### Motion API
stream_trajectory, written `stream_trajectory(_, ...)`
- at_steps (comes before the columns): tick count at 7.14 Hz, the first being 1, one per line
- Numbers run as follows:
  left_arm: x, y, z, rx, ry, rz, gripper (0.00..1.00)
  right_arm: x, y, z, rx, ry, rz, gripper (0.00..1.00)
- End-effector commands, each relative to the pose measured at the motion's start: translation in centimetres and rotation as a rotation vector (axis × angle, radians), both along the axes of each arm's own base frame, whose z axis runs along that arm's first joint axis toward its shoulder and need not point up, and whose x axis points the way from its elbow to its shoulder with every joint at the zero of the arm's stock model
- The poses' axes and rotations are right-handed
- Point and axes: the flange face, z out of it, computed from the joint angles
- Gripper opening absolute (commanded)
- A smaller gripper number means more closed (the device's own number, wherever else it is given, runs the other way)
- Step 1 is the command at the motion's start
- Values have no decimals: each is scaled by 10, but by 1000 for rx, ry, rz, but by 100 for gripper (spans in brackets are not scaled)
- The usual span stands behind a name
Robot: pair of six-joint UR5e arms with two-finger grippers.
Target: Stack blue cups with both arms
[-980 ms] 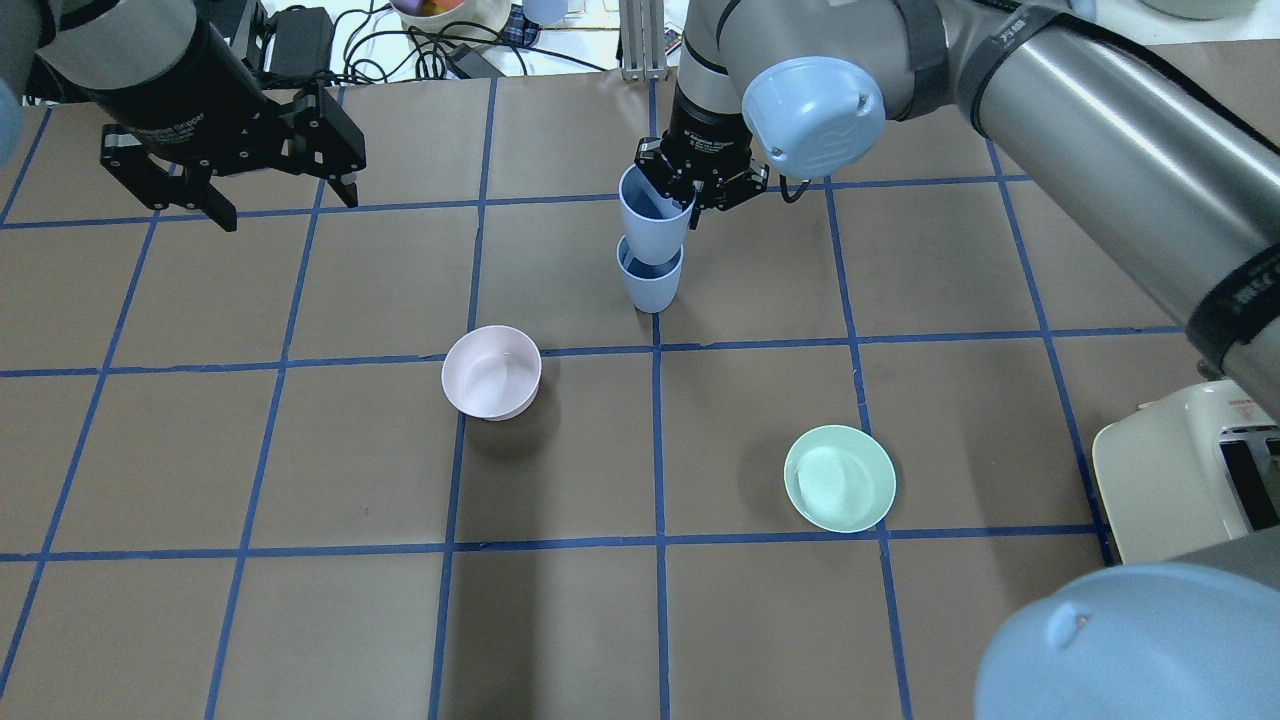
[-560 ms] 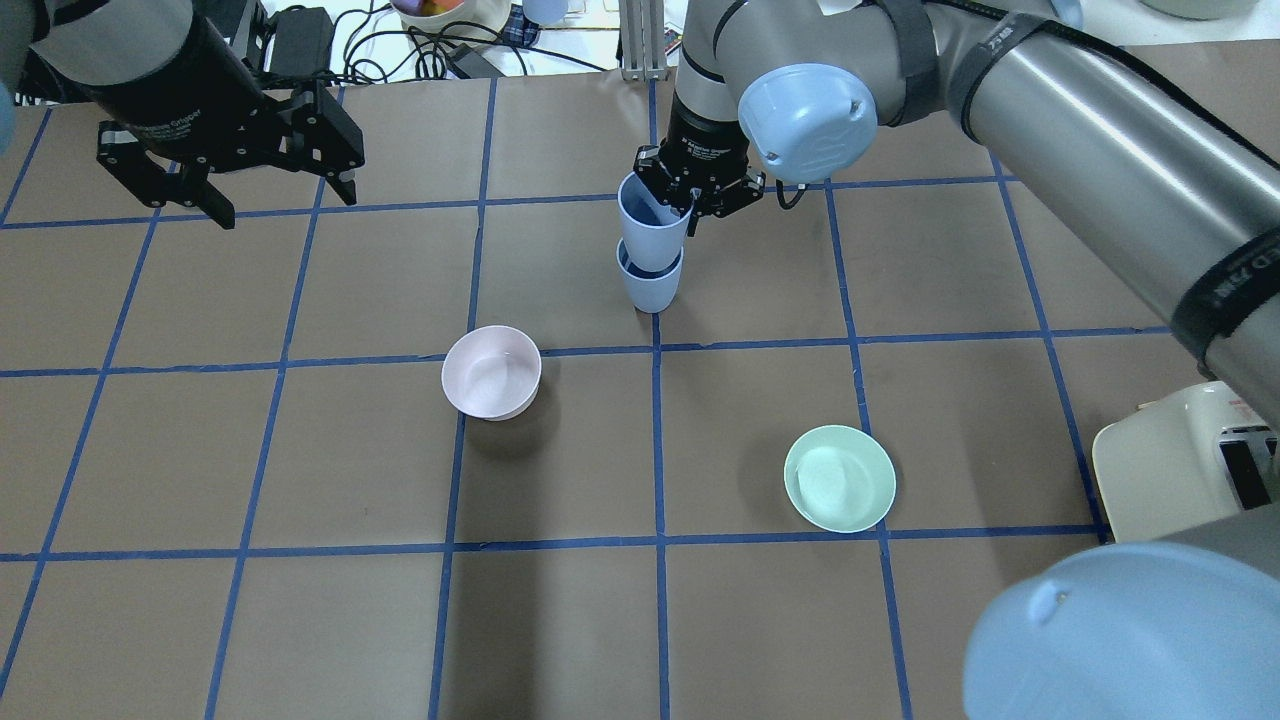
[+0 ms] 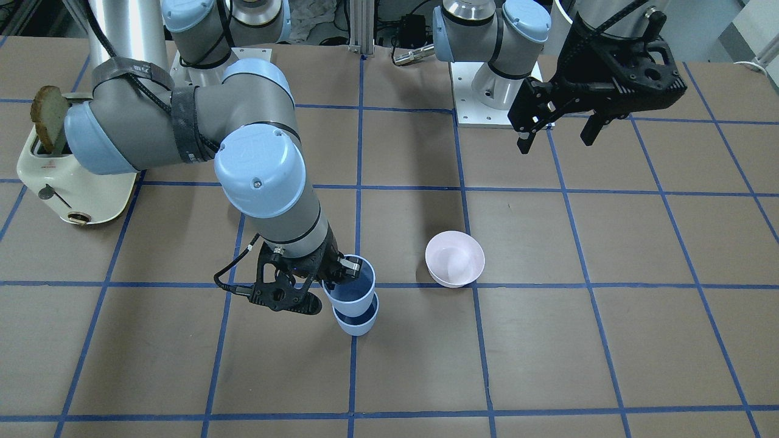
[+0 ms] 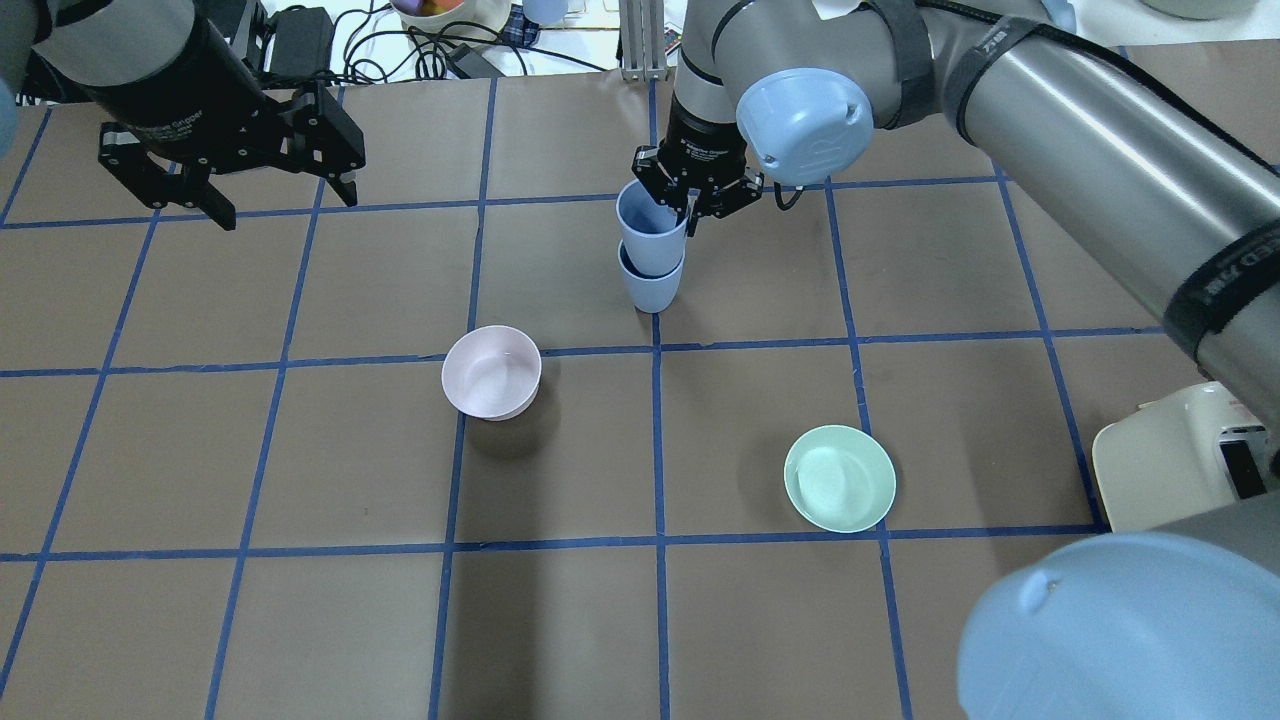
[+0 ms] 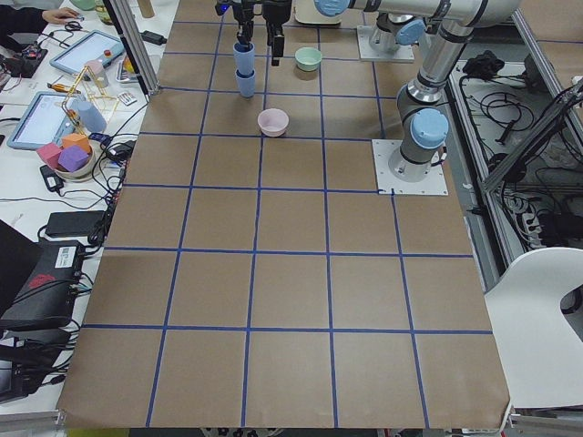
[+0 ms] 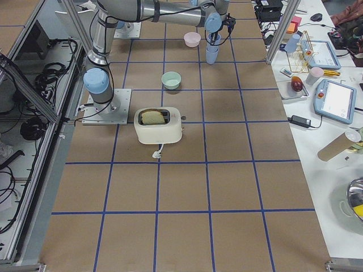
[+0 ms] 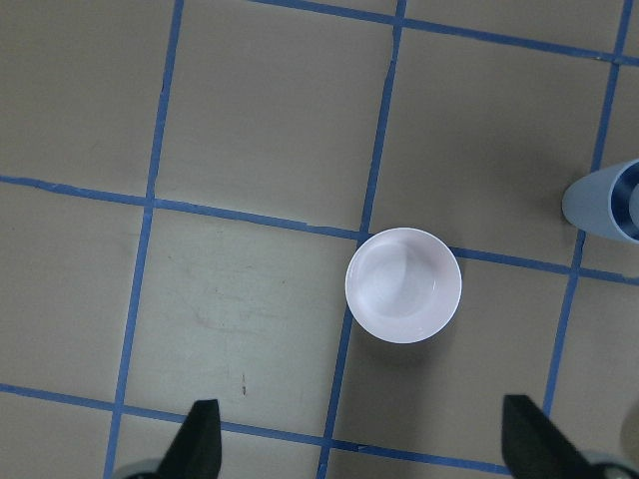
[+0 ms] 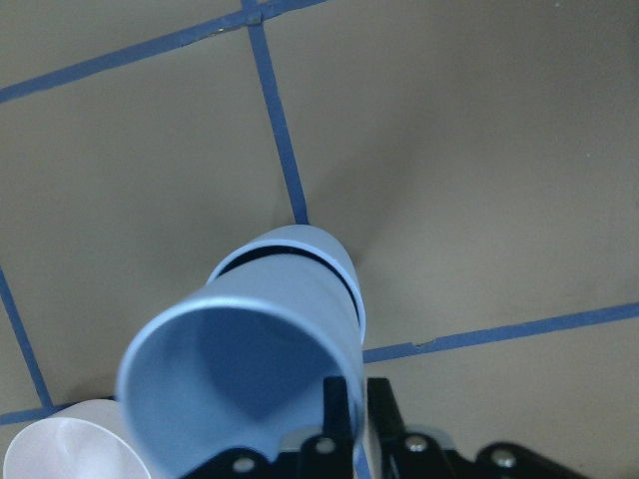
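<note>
Two blue cups stand near the table's far middle. The lower blue cup (image 4: 650, 292) (image 3: 359, 323) stands upright on the table. The upper blue cup (image 4: 650, 232) (image 3: 349, 286) sits partly inside it, tilted a little. My right gripper (image 4: 690, 205) (image 3: 341, 274) is shut on the upper cup's rim, one finger inside and one outside; the right wrist view shows the upper cup (image 8: 230, 399) over the lower cup (image 8: 319, 254). My left gripper (image 4: 288, 205) (image 3: 556, 141) is open and empty, held high over the far left of the table.
A pale pink bowl (image 4: 491, 372) (image 7: 403, 285) stands left of and nearer than the cups. A mint-green bowl (image 4: 839, 478) stands nearer on the right. A cream toaster (image 3: 73, 182) with a bread slice (image 3: 48, 118) sits at the right edge.
My right gripper has lowered the upper blue cup deeper into the lower cup. The left arm has not moved.
</note>
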Motion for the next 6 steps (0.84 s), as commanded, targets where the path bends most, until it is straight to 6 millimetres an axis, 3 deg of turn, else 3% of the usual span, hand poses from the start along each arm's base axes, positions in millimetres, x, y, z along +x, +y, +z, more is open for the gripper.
stream_trajectory(1, 0, 0, 0, 1, 0, 0, 100, 0, -1, -3, 2, -1, 8, 85)
stream_trajectory(2, 0, 0, 0, 1, -1, 0, 100, 0, -1, -1, -5, -3, 5, 99)
stream_trajectory(4, 0, 1, 0, 1, 0, 0, 100, -13, -7, 20, -32, 8, -7, 100)
stream_trajectory(5, 0, 1, 0, 1, 0, 0, 100, -23, 8, 53, -44, 9, -8, 100)
stream_trajectory(6, 0, 1, -1, 2, -1, 0, 100, -51, 25, 87, -35, 20, 11, 100)
